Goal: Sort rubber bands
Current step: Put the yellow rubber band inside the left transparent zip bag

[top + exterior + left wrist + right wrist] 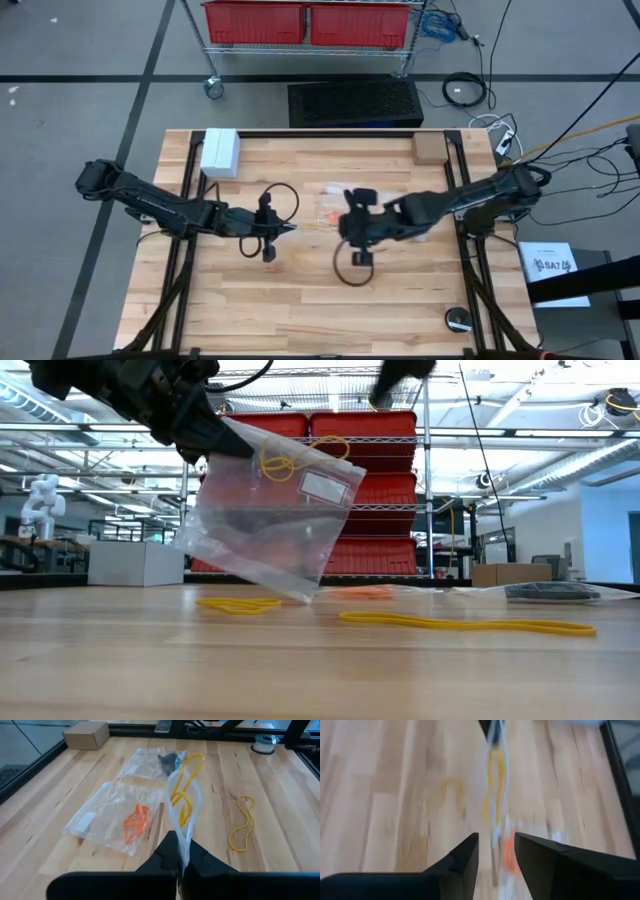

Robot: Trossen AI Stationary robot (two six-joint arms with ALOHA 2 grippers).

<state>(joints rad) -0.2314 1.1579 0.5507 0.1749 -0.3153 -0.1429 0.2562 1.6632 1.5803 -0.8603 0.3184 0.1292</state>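
low view: left gripper [205, 440] pinches crinkly clear bag [270, 520] holding thin yellow bands [285, 460].

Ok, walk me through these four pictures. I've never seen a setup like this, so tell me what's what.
Two dark robot arms work at a wooden table. One picture looks down from overhead, one looks level across the tabletop, and two come from cameras on the arms' wrists. The left gripper is shut on a clear plastic bag with yellow rubber bands inside, held up off the table. The right gripper hangs open close to that bag, holding nothing. On the table lie loose yellow rubber bands, a flat clear bag of orange bands, another clear bag with dark bands, and a white box.
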